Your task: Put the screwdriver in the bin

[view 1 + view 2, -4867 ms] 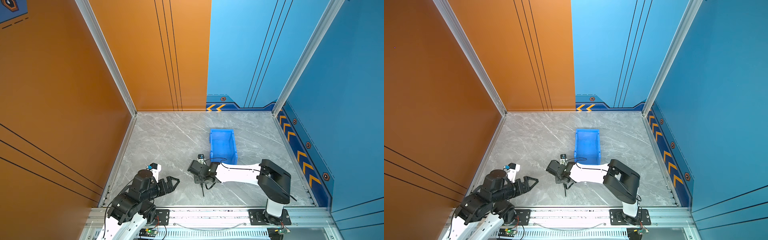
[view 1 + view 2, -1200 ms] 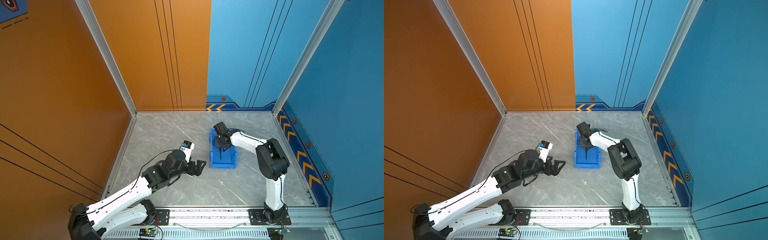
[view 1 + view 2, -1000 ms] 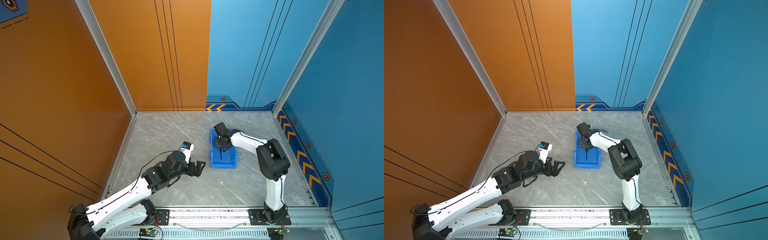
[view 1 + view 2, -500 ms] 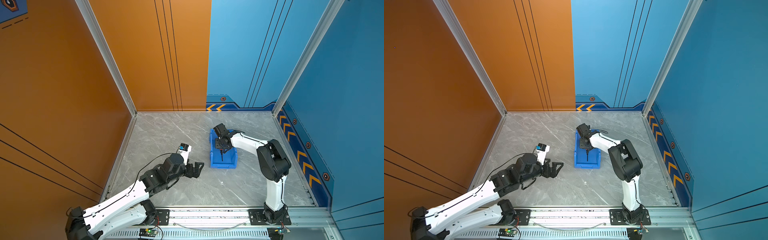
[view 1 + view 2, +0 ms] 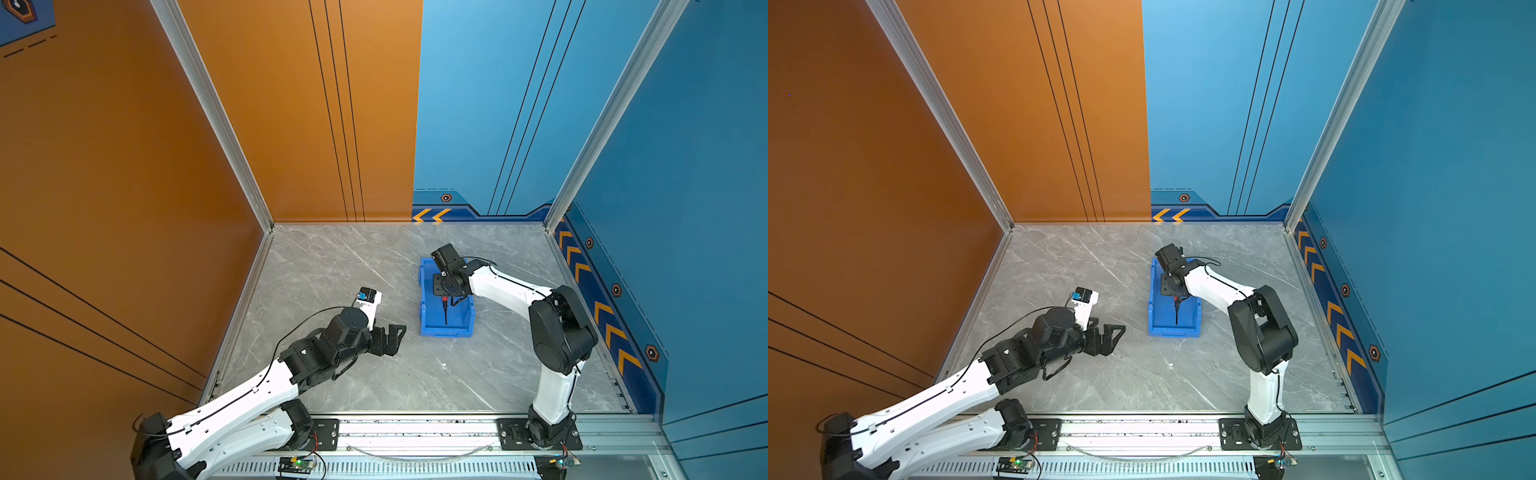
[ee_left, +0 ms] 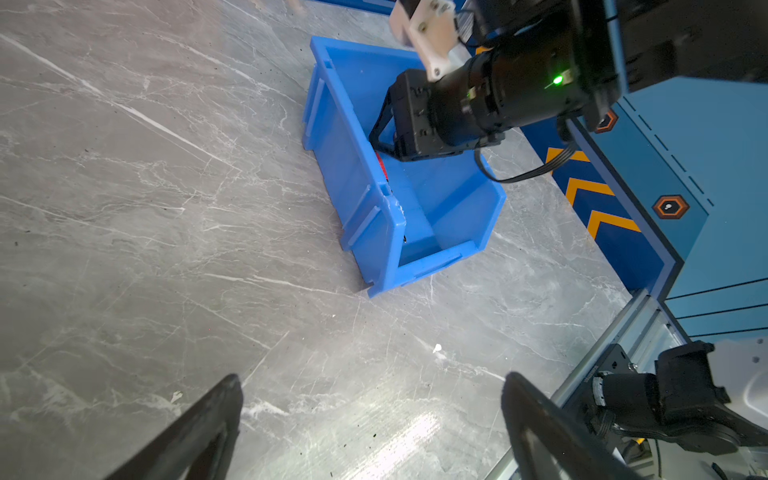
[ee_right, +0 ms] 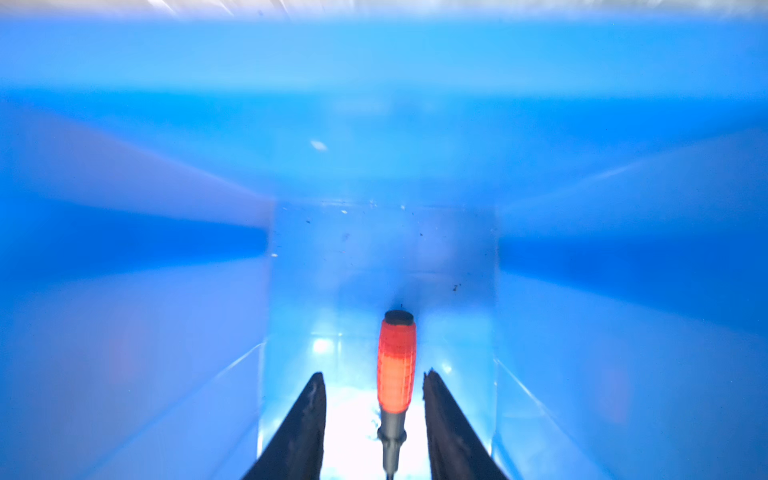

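Inside the smooth blue plastic bin, the screwdriver lay lengthwise on the bottom. Its ribbed orange-red handle had a black cap and narrowed to a thin dark shaft. The right hand sat low in the bin, its fingers parted on either side of the handle without gripping it. The left hand was spread wide over the grey, white-veined marble-look worktop, apart from the bin. Orange panels and blue panels walled the cell, and yellow chevrons ran along the base.
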Motion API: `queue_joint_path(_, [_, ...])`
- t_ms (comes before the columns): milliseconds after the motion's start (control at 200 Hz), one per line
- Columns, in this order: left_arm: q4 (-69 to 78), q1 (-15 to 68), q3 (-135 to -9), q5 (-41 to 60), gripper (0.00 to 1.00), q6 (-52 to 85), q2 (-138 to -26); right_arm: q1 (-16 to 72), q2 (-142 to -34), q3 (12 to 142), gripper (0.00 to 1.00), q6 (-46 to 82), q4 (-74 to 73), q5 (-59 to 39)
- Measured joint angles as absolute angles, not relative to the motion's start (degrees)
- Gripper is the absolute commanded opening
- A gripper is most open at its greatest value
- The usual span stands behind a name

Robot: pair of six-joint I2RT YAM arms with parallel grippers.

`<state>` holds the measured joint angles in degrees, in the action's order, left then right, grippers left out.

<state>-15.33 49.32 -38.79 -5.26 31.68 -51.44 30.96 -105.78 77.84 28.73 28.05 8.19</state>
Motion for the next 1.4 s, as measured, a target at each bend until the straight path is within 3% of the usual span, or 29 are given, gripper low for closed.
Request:
queue_joint_path(335, [-20.62, 46.17, -43.18, -10.48, 0.98, 28.67, -57.47, 30.11, -94.43, 74.76, 0.60, 27.59, 28.08, 4.99])
queue_joint_path(911, [-21.58, 22.94, -44.66, -13.02, 0.98, 23.46, -61.23, 19.20, -79.15, 71.96, 0.92, 22.28, 34.17, 7.60])
queue_joint_path(971, [-20.56, 21.47, -44.66, -13.04, 0.98, 23.29, -62.24, 18.09, -77.76, 70.70, 1.00, 21.80, 34.13, 8.25])
queue_joint_path(1402, [-16.91, 18.85, -41.89, -19.20, 0.98, 20.27, -64.73, 10.37, -70.50, 59.57, 1.00, 19.92, 28.91, 13.96])
